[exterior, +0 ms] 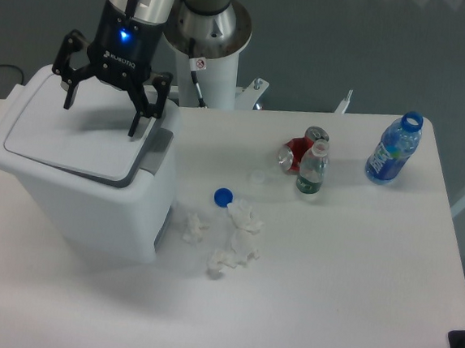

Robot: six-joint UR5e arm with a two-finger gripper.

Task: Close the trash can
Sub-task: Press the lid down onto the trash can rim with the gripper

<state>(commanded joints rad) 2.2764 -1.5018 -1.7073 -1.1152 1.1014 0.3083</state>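
Note:
The trash can (pixel 91 202) is a large white bin at the left of the table. Its flat white lid (pixel 72 140) lies down on the rim, with a grey edge (pixel 157 147) showing along the right side. My gripper (pixel 100 118) hangs just above the lid's far part, fingers spread wide and pointing down, with nothing between them. One fingertip (pixel 134 130) is close over the lid near its right edge.
A blue bottle cap (pixel 223 196) and several crumpled white tissues (pixel 235 239) lie right of the bin. A crushed red can (pixel 300 150), a small green-label bottle (pixel 312 171) and a capped blue bottle (pixel 393 149) stand further right. The arm's white base (pixel 207 50) stands behind.

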